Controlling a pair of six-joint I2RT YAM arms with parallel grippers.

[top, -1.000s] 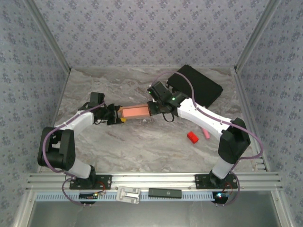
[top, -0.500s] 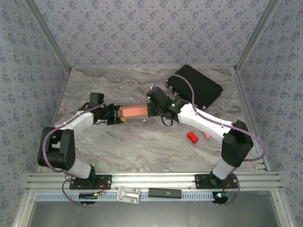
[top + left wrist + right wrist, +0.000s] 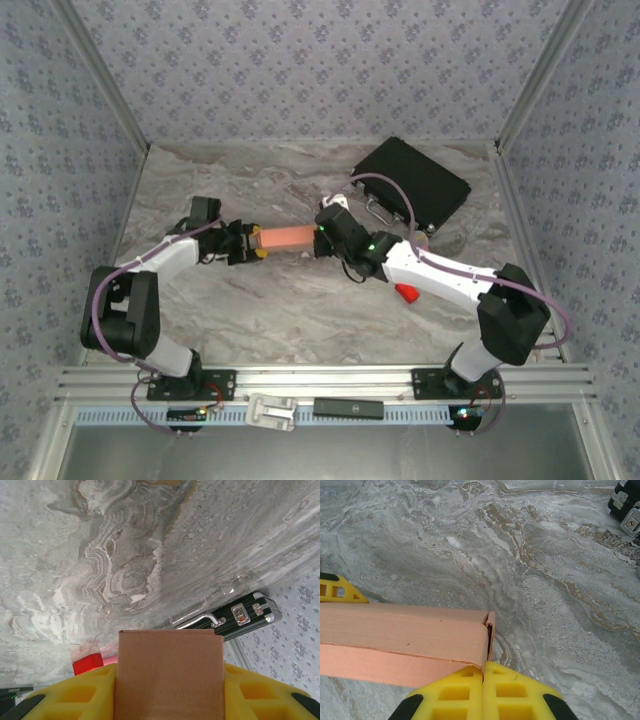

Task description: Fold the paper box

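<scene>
Clamping paper box [image 3: 290,238]: left jaws

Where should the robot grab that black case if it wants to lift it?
Probably by the silver handle on the black case, on the long edge facing the arms. The case lies flat, so come from that near side, where the handle sticks out.

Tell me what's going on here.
Two robot arms are working on the paper box, which is already a long closed shape. The left gripper is clamped on its left end. The right gripper, fingers shut together, sits at its right end by the end flap. A black case and a red block lie aside on the table.
</scene>
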